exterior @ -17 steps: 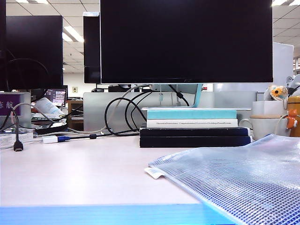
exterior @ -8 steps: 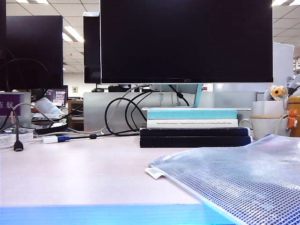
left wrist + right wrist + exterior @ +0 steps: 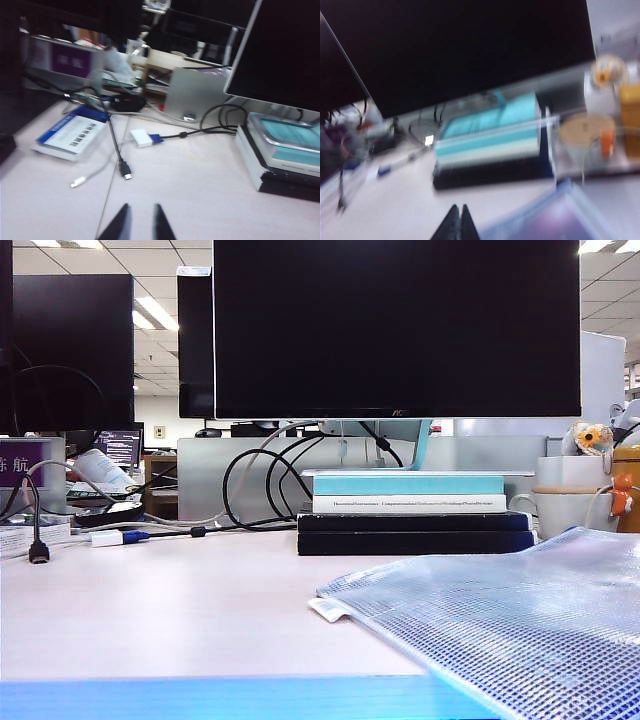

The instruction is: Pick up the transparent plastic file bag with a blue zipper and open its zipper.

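A: Nothing on the desk had shifted since the earlier exterior frames; the file bag [image 3: 510, 625] lay flat, in front of the stacked books [image 3: 410, 512].

B: Only the wrist views showed grippers. The left gripper [image 3: 140, 222] was slightly parted and empty; the right gripper [image 3: 458, 223] was closed, empty, above the bag. No grasp had begun.
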